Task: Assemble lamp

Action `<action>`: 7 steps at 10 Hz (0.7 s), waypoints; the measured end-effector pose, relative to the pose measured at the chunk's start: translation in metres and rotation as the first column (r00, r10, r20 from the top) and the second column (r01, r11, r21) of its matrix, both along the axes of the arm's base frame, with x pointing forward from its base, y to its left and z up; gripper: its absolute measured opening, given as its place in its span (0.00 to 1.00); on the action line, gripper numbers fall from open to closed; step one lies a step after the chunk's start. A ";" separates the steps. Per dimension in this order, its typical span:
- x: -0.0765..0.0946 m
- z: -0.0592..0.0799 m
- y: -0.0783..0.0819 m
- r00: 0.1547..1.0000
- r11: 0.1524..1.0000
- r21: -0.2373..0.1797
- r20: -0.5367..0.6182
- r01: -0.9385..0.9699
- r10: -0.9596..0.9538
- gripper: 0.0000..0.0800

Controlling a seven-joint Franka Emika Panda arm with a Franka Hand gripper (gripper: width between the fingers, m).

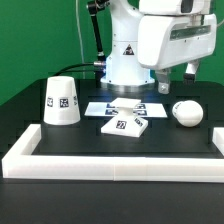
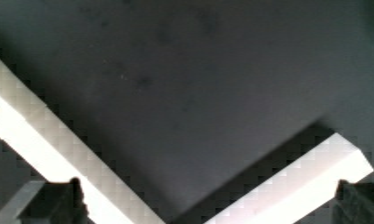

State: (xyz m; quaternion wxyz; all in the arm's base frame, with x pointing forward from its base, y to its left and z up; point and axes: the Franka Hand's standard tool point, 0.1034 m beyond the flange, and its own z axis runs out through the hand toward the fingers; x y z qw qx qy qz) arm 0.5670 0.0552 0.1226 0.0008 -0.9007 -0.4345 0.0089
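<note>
Nearest in the exterior view, the white border rail [image 1: 110,160] runs along the front of the dark bench [image 1: 85,140]. Behind it the flat base [image 1: 125,125] lies at centre. The round bulb [image 1: 186,112] sits toward the exterior view's right, and the tagged shade [image 1: 62,102] stands well apart on the left. The marker board [image 1: 125,107] lies just behind the base. Farthest back hangs the arm [image 1: 165,40]. In the wrist view its fingers [image 2: 59,203] are spread wide, apparently holding nothing.
</note>
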 end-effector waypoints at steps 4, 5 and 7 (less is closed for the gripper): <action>0.000 0.000 0.000 1.000 1.000 0.000 0.000 0.000 0.000 0.87; 0.000 0.000 0.000 1.000 1.000 0.000 0.000 0.000 0.000 0.87; -0.001 -0.001 -0.001 1.000 1.000 0.000 0.000 0.002 -0.002 0.87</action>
